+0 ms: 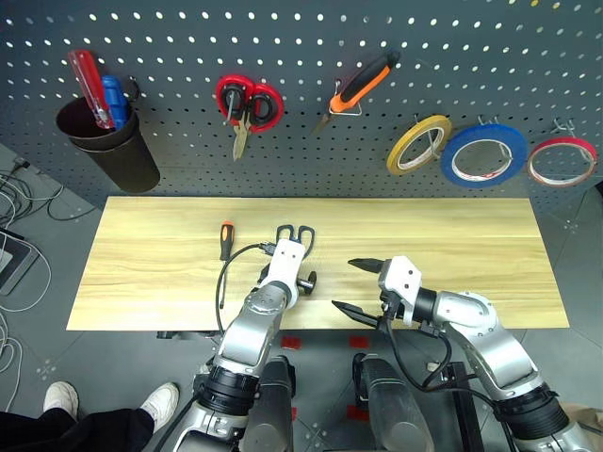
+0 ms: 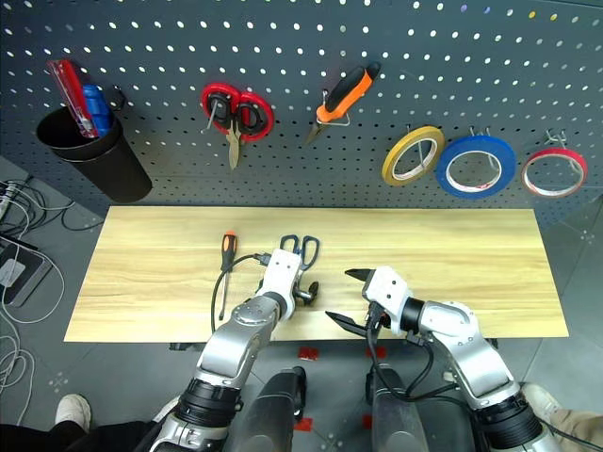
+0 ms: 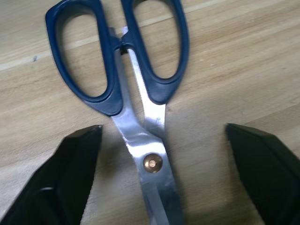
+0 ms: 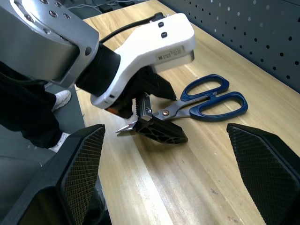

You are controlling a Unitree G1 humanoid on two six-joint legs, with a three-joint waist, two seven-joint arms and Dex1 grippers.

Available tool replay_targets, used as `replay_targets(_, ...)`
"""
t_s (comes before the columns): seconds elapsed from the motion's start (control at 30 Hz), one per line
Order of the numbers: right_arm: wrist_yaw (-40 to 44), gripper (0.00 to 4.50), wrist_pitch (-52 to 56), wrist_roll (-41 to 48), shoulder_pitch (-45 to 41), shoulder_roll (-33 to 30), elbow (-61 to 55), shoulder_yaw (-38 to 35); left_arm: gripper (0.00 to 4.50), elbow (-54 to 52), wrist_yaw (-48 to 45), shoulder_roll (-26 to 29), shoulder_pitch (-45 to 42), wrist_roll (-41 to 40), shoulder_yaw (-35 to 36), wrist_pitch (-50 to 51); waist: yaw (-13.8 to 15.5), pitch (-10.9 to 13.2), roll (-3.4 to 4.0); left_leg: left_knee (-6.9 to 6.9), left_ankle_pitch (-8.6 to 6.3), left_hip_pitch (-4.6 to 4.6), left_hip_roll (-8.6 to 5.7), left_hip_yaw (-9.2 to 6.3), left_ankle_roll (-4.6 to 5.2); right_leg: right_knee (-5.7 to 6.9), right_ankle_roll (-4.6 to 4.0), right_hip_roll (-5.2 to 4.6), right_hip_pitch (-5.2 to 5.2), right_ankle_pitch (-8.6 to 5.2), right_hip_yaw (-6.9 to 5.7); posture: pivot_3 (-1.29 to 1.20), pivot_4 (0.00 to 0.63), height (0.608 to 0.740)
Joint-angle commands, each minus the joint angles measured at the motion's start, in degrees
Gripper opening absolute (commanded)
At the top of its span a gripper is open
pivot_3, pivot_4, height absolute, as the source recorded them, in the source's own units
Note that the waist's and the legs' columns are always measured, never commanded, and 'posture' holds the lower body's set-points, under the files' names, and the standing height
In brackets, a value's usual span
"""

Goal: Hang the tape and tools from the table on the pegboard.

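The left gripper (image 3: 161, 176), fingers apart, straddles the blue scissors' (image 3: 136, 89) blades; handles point to 12 o'clock; the right gripper (image 1: 358, 287), open, waits nearby

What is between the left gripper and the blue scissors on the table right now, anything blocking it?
Nothing visible does. The left gripper is down at the dark-blue-handled scissors, its fingers open on either side of the steel blades near the pivot, with only bare table around them. The screwdriver lies apart, off to the side.

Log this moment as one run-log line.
left gripper: open, straddling scissors blades | right gripper: open, empty | screwdriver: on table | tape: hung
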Motion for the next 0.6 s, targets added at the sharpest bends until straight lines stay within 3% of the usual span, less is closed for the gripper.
replay_targets(0.03,0.2,4.50,-0.9,-0.1,-0.6,0.2,-0.4,-0.2,3.01,1.1,1.5,1.0,1.9,2.1,0.2,1.7,-0.1,0.1,0.01,0.00,0.00,0.00,0.01,0.00,0.00,0.00,0.00,0.00,0.00,0.00,0.00,0.03,0.461,0.740)
replay_targets(0.3,0.2,4.50,-1.8,-0.2,-2.3,0.5,1.8,-0.4,0.71,1.4,1.9,1.1,1.5,2.4,1.1,1.6,0.0,0.1,0.01,-0.02,0.00,0.00,0.02,-0.01,-0.01,-0.03,0.01,0.00,-0.01,0.00,-0.01,0.04,0.452,0.740)
replay_targets(0.6,-0.4,4.50,-2.4,0.4,-3.1,1.6,2.8,-1.3,0.63,0.8,0.0,2.7,1.4,2.2,1.3,0.2,0.0,0.1,0.02,-0.03,0.09,0.00,0.03,-0.03,-0.18,-0.04,0.01,-0.02,-0.01,0.00,-0.02,0.06,0.392,0.740)
